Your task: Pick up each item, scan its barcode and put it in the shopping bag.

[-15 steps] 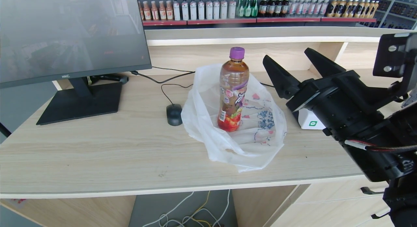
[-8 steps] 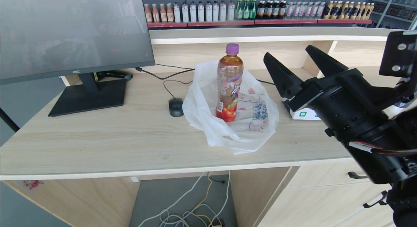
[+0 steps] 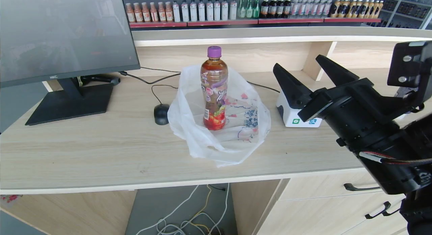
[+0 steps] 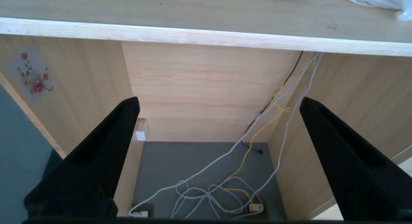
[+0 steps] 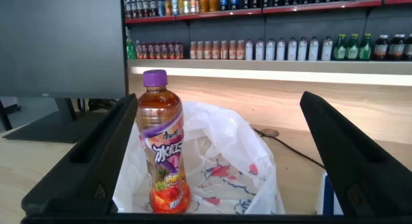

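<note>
Purple-capped bottle point(image 3: 214, 89) is stood upright inside the white shopping bag point(image 3: 243, 133) on the worktop point(image 3: 101, 144), seemingly bagged already. Right hand point(image 3: 297, 62) is held spread and empty near the scanner point(image 3: 287, 115); left hand point(image 4: 219, 103) is spread below the worktop edge.

Plainly a shop, seen from the checkout: long red-edged shelves point(image 3: 222, 22) packed with rows of bottled drinks point(image 3: 202, 10) behind, and a pale wooden counter point(image 3: 101, 150) carrying a black flat monitor point(image 3: 60, 32), a small white box-shaped barcode scanner point(image 3: 287, 115) and a thin white plastic shopping bag point(image 3: 216, 144).
</note>
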`<state>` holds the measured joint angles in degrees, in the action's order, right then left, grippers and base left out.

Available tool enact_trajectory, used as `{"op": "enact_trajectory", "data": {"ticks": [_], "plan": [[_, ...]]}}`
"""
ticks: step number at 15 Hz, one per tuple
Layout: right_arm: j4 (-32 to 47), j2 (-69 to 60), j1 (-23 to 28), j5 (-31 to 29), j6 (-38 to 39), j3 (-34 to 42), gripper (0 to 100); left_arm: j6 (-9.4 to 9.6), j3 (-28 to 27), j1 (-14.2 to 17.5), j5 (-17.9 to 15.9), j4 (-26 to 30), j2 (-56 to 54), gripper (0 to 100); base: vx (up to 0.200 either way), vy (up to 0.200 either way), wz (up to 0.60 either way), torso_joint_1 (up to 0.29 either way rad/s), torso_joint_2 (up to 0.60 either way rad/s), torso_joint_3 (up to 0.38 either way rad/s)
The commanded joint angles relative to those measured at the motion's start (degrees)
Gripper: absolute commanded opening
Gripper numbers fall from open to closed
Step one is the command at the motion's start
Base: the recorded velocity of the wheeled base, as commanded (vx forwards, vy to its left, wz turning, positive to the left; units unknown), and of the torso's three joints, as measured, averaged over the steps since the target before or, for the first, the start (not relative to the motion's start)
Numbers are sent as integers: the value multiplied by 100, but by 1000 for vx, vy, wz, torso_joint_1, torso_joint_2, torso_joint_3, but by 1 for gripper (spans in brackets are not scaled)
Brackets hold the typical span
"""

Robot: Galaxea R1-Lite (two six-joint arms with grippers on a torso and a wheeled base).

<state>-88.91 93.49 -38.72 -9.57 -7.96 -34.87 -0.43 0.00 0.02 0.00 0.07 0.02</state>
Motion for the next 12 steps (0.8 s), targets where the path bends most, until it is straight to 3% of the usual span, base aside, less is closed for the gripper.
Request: {"op": "enact_trajectory", "data": {"ticks": [1,12], "plan": [[-4,11,5,-1,-4,32,100,-1,0,6,0,1,6,100,0,-200,0,-12,2,2],[-22,-182,84,8,5,358,100,-28,0,6,9,1,6,100,0,-200,0,4,4,2]]}}
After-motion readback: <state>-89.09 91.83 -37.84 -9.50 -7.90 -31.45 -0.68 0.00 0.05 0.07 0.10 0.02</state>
